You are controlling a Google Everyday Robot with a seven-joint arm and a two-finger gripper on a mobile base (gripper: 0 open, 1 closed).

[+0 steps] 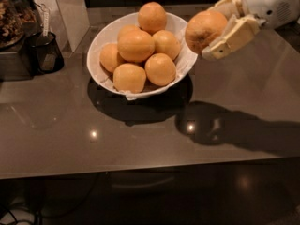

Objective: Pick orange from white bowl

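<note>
My gripper (216, 26) is at the upper right, shut on the orange (205, 31), a large fruit with duller, brownish-mottled skin. It holds the orange in the air just right of and above the rim of the white bowl (105, 39). One cream finger (232, 37) lies across the orange's near side, the other behind it. The bowl stands on the dark counter at centre back and holds several brighter oranges (136, 46), one perched on top at the back (151, 17).
A small black cup (45, 53) and a dark appliance (11, 55) stand at the left back. A pale upright panel (70, 13) rises to the left of the bowl. The glossy counter (140, 144) has its front edge low in the view.
</note>
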